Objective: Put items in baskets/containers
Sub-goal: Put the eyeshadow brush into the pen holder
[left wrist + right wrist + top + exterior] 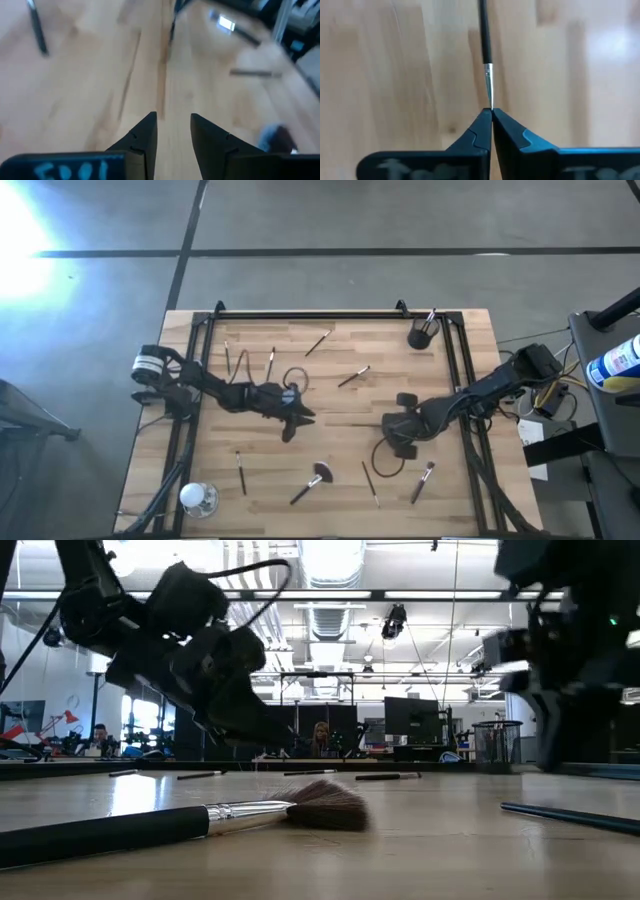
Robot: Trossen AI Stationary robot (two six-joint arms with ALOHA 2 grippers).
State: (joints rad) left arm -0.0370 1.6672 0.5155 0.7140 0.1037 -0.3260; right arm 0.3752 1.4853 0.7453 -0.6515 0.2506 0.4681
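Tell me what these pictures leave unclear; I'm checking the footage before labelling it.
- Right claw, right wrist view: shut on a thin brush; its tip is hidden between the fingers.
- Dark cup, high view: too small to count its brushes.
- Fan brush, low view: handle cut off by the edge.
- Left claw, left wrist view: open; brushes beyond are blurred.

A clear rounded glass object (197, 497) sits at the wooden table's (330, 395) near-left corner; a person (321, 738) sits beyond.

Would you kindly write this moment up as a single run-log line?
right pincer: shut on thin brush tip | left pincer: open, empty, over table | cup: holds brushes
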